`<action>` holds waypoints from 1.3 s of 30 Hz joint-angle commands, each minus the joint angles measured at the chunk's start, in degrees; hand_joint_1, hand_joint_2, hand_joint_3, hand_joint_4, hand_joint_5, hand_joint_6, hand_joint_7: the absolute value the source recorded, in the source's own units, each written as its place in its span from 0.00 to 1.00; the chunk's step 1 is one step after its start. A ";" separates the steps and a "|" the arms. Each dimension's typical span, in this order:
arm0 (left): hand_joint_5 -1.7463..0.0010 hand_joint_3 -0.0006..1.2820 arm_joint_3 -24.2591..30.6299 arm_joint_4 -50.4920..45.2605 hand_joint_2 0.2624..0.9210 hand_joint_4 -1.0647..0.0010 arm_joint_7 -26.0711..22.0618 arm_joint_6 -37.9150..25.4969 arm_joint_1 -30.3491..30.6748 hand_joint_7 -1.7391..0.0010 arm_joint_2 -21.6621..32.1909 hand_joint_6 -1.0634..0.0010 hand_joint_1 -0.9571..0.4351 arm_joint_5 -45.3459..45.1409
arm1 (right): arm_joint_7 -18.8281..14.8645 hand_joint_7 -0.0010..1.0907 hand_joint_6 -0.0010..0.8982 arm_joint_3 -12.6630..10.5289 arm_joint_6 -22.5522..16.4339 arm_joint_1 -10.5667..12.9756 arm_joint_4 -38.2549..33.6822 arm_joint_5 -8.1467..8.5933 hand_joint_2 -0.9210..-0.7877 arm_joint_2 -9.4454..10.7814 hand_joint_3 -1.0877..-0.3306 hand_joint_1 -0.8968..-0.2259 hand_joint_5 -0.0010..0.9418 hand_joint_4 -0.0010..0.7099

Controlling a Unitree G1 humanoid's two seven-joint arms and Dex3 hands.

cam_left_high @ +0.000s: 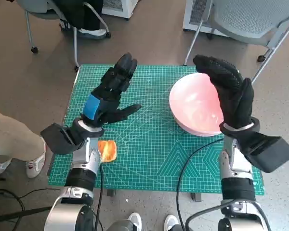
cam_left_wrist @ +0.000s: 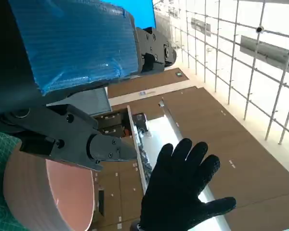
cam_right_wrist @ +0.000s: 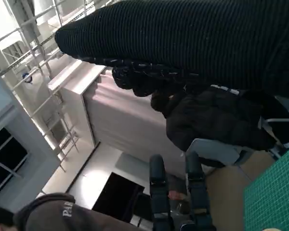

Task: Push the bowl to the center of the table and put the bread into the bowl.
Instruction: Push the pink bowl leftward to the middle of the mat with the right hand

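Bread (cam_left_high: 107, 150) lies on the green mat (cam_left_high: 149, 159) at its near left edge, beneath the left hand's (cam_left_high: 108, 94) wrist, behind its spread, empty fingers. Pink bowl (cam_left_high: 195, 103) sits far right; the right hand (cam_left_high: 231, 91), fingers apart, hovers over its rim.

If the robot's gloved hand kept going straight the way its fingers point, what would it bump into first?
Probably the pink bowl. The right hand is raised beside and partly over it, fingers pointing across its rim. How high the hand hovers is unclear, so it might pass above the bowl.
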State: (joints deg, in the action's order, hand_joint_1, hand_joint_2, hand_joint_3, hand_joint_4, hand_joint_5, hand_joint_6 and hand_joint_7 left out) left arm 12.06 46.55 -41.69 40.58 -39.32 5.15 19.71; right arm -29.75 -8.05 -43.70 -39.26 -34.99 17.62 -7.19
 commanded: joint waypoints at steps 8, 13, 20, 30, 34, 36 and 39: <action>1.00 0.15 -0.51 -0.46 1.00 0.96 1.29 0.42 0.78 1.00 0.46 0.85 0.56 -0.94 | 0.08 0.48 0.00 0.14 0.41 1.58 -0.49 -0.71 0.00 0.06 0.42 0.35 0.00 0.23; 1.00 0.15 -0.54 -0.91 1.00 0.95 1.64 0.59 1.04 1.00 0.47 0.85 0.52 -1.03 | 0.24 0.48 0.00 0.11 0.52 1.72 -0.35 -0.85 0.00 -0.06 0.42 0.35 0.00 0.23; 1.00 0.15 -0.28 -0.79 1.00 0.94 1.67 0.77 0.91 1.00 0.22 0.85 0.50 -0.69 | -0.38 0.48 0.00 -1.25 1.46 1.48 -0.30 0.41 0.00 -2.00 0.41 0.35 0.00 0.23; 1.00 0.15 0.04 0.13 1.00 0.94 1.62 1.08 0.65 1.00 0.05 0.84 0.50 -0.52 | -0.57 0.42 0.06 -7.86 -0.44 -4.11 -13.08 2.40 0.00 -8.42 0.44 0.35 0.00 0.25; 1.00 0.15 0.14 0.37 1.00 0.94 1.50 1.24 0.61 1.00 0.00 0.84 0.50 -0.43 | 3.15 0.35 0.10 -9.78 -2.24 -7.10 -20.16 0.55 0.00 -10.63 0.42 0.35 0.00 0.26; 1.00 0.15 0.19 0.48 1.00 0.94 1.44 1.39 0.60 1.00 -0.03 0.84 0.50 -0.38 | 5.21 0.33 0.11 -10.17 -2.90 -8.32 -22.96 -0.52 0.00 -11.51 0.40 0.35 0.00 0.26; 1.00 0.15 0.30 0.67 1.00 0.94 1.33 1.45 0.55 1.00 0.02 0.84 0.50 -0.27 | 7.42 0.32 0.11 -10.75 -2.70 -10.06 -26.62 -1.49 0.00 -12.83 0.38 0.34 0.00 0.25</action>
State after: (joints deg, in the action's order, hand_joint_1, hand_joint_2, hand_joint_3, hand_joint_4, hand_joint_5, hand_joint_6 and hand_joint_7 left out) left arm 12.25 46.63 -40.18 41.41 -38.99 5.17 19.01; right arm -24.49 -18.14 -46.74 -48.15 -57.63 17.56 -19.23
